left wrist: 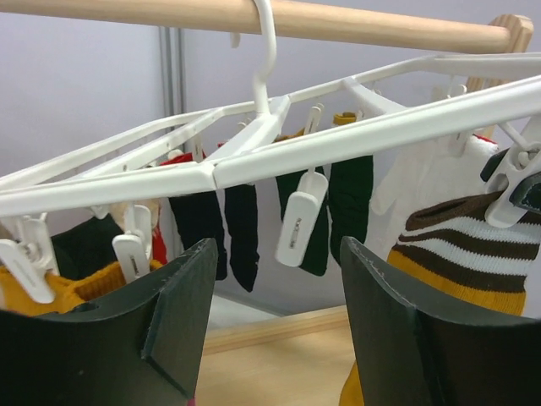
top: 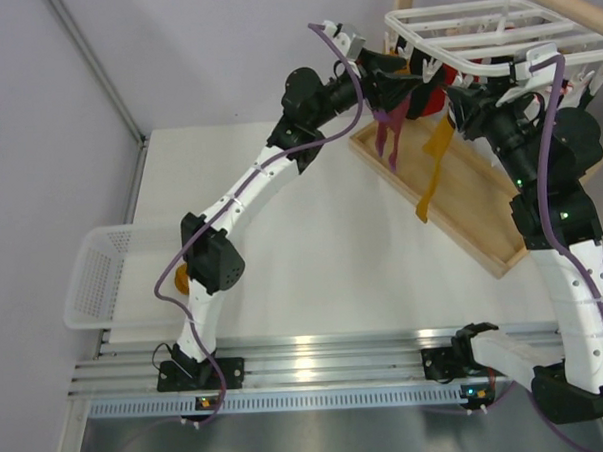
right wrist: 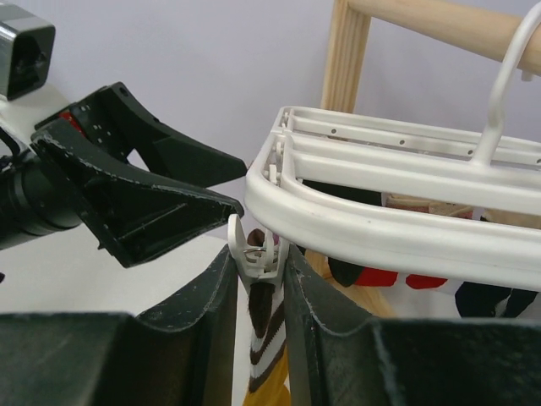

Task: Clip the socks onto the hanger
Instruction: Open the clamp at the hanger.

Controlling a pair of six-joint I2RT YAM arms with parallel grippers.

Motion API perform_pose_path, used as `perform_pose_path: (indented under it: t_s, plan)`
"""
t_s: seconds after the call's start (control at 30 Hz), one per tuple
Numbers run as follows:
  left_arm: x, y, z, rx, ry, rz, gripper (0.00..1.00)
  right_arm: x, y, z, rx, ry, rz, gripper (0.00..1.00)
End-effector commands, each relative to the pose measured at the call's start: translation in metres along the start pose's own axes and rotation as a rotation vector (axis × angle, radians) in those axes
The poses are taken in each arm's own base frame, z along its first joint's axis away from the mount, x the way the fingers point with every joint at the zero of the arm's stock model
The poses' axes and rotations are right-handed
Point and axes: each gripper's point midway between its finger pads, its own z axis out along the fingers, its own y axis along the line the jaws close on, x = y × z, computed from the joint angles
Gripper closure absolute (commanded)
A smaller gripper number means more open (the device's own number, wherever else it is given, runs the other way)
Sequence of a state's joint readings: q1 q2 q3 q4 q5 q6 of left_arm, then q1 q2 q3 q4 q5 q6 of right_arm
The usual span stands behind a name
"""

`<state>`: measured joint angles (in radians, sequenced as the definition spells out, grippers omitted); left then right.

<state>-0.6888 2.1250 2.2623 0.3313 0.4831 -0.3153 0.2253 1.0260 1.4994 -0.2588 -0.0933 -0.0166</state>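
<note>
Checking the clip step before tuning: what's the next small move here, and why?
Probably ease the right gripper open so the clip bites. Its fingers pinch the clip on the hanger, the striped cuff of the sock hangs under it, and the left gripper stands open, empty.

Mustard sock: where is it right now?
In the top view the mustard sock hangs under the hanger's near edge, right of the purple sock, over the wooden tray; the right gripper pinches the clip above it.
</note>
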Motion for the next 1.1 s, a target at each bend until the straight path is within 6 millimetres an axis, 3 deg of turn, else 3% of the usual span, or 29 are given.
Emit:
perform_pose_path:
  t_s: [0.0, 0.17, 0.37, 0.73, 0.97, 1.07]
  plan:
    - [-0.011, -0.014, 0.007, 0.083, -0.088, 0.0, 0.35, -0.018, -0.003, -0.006, 0.014, -0.044, -0.021, 0.91]
    - [-0.006, -0.028, 0.012, 0.137, -0.111, 0.009, 0.34, -0.017, -0.003, -0.005, 0.014, -0.038, -0.025, 0.93]
    - [0.003, -0.026, 0.019, 0.131, -0.125, 0.026, 0.34, -0.018, -0.001, -0.008, 0.002, -0.038, -0.03, 0.93]
    - [0.002, -0.033, 0.025, 0.154, -0.175, 0.025, 0.34, -0.021, 0.0, -0.01, -0.005, -0.039, -0.042, 0.94]
    - [0.003, -0.047, 0.03, 0.196, -0.195, 0.012, 0.39, -0.021, 0.0, -0.011, -0.002, -0.035, -0.042, 0.95]
    - [0.003, -0.049, 0.031, 0.196, -0.199, 0.012, 0.45, -0.023, -0.001, -0.012, 0.002, -0.04, -0.042, 0.95]
